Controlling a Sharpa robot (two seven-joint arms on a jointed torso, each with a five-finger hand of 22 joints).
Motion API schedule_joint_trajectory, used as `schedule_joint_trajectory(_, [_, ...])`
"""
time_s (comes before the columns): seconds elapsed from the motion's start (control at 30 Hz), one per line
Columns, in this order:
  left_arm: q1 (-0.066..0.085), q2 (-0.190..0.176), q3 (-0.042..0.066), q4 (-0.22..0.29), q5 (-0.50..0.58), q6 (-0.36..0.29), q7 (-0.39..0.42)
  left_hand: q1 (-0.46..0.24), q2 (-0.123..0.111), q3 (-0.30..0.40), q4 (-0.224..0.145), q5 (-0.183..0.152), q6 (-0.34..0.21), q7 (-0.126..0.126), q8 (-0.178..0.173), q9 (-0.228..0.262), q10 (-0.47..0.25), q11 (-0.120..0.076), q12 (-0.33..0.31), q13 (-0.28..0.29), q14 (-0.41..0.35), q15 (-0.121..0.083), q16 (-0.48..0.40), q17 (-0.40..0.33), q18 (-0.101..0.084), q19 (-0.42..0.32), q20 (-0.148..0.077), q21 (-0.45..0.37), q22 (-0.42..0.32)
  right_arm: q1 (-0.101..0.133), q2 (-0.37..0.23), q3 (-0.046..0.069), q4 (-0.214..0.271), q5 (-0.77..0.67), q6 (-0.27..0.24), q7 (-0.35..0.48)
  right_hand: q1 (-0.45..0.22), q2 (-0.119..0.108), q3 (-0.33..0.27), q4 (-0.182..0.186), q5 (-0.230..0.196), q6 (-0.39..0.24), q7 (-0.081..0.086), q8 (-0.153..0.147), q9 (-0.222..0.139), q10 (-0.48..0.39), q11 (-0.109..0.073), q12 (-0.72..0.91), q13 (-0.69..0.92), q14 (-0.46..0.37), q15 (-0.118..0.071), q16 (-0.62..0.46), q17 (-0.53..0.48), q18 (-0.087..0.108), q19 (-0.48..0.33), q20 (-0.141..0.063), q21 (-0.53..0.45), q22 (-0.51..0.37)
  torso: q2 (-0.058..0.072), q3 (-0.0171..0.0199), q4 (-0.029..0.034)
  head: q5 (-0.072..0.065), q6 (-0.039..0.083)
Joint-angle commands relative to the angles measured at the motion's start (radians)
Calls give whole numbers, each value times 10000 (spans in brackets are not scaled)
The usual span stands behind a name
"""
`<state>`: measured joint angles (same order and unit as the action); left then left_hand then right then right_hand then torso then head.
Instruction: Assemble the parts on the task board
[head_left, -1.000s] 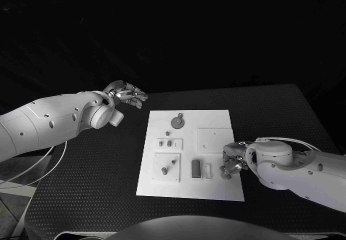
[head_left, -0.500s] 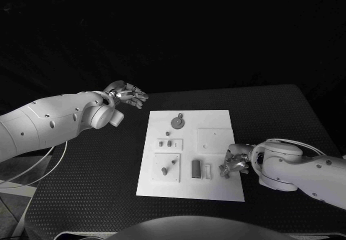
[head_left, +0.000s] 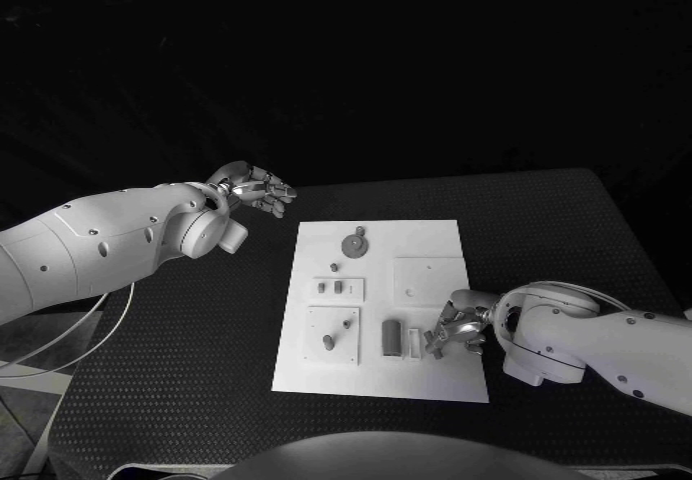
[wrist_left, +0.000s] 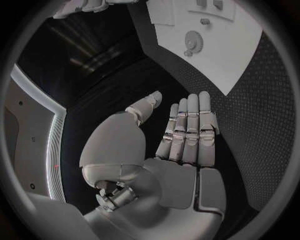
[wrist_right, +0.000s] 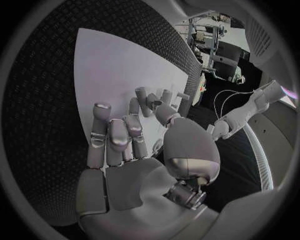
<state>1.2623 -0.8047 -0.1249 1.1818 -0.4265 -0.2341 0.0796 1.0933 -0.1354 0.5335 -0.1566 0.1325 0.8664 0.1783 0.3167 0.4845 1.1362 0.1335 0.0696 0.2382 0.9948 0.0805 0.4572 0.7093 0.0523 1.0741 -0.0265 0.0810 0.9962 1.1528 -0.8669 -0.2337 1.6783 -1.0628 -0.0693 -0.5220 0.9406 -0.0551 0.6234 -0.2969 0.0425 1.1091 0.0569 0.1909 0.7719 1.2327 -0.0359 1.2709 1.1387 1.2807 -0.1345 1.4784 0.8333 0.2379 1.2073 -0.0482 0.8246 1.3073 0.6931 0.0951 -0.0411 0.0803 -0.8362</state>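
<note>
My right hand (head_left: 459, 328) curls over the near-right parts (head_left: 415, 343); hold unclear. Left hand (head_left: 254, 187) open, empty. A slip could knock the task board (head_left: 433, 236).

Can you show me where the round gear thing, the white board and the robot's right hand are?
round gear (head_left: 355, 243), head view, on its disc face.
white board (head_left: 433, 236), head view, on a bare far corner.
right hand (head_left: 456, 330), head view, on the middle of the hand.
</note>
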Motion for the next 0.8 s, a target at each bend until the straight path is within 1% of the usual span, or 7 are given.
schedule_joint_trajectory(0.03, [7, 3, 3, 31, 44, 134, 49, -27, 38, 7, 59, 7, -53, -19, -24, 13, -41, 36, 2, -10, 72, -27, -59, 13, 169, -31, 52, -63, 4, -7, 55, -2, 43, 436, -500, -3, 570, 615, 9, 16, 68, -61, 115, 35, 87, 107, -54, 39, 7, -16, -84, -20, 9, 239, -5, -2, 20, 201, -2, -3, 6, 1, 21])
schedule_joint_trajectory(0.1, [7, -2, 3, 32, 44, 140, 44, -29, 34, 4, 60, 10, -53, -18, -24, 13, -41, 37, 3, -10, 72, -26, -62, 16, 168, -31, 53, -63, 4, -8, 98, -2, 52, 524, -574, 36, 569, 613, 8, 15, 68, -61, 115, 35, 88, 104, -55, 36, 4, -17, -85, -20, 10, 239, -5, -2, 20, 200, 1, 0, 11, 9, 20])
schedule_joint_trajectory(0.23, [7, 11, 3, 31, 44, 130, 52, -34, 31, 0, 63, 14, -54, -17, -24, 13, -41, 38, 3, -10, 73, -25, -65, 20, 166, -32, 54, -63, 5, -9, 201, -2, -58, 571, -508, 12, 564, 613, 4, 16, 68, -60, 114, 36, 88, 111, -56, 42, 13, -17, -87, -20, 10, 239, -5, -2, 22, 200, 3, 7, 5, 40, 21])
schedule_joint_trajectory(0.37, [7, 7, 3, 35, 44, 136, 45, -37, 31, -2, 66, 17, -54, -17, -24, 13, -41, 38, 2, -11, 74, -25, -68, 23, 166, -32, 55, -63, 5, -19, 309, -7, -210, 600, -450, 0, 560, 613, 1, 16, 68, -60, 113, 37, 88, 104, -57, 36, 5, -18, -89, -19, 10, 239, -4, -2, 22, 200, 2, -1, 8, 47, 19])
schedule_joint_trajectory(0.57, [7, 2, 3, 36, 44, 131, 37, -40, 29, -5, 69, 20, -54, -17, -24, 13, -41, 39, 2, -12, 74, -24, -73, 28, 166, -32, 55, -63, 5, -67, 451, -12, -305, 679, -388, -2, 554, 611, -3, 16, 68, -61, 113, 36, 88, 100, -57, 31, 0, -20, -91, -19, 10, 239, -5, -2, 23, 199, 2, 7, 6, 48, 4])
schedule_joint_trajectory(0.7, [7, 7, 3, 37, 44, 141, 35, -42, 27, -7, 70, 21, -55, -16, -25, 13, -42, 39, 2, -12, 74, -24, -75, 31, 165, -33, 55, -63, 6, -70, 493, -12, -398, 683, -279, 6, 539, 606, -13, 18, 67, -65, 113, 35, 87, 93, -57, 24, -7, -22, -93, -20, 10, 239, -7, 0, 23, 198, 0, 9, 7, 56, 5])
schedule_joint_trajectory(0.8, [7, 19, 3, 16, 44, 157, 26, -43, 28, -7, 71, 23, -55, -16, -25, 13, -42, 39, 2, -13, 75, -23, -77, 32, 165, -33, 55, -63, 6, -80, 534, -13, -425, 684, 75, 92, 496, 598, -36, 22, 67, -64, 113, 37, 86, 98, -57, 27, 1, -25, -95, -21, 10, 239, -10, 6, 23, 196, 3, 7, 2, 55, -8])
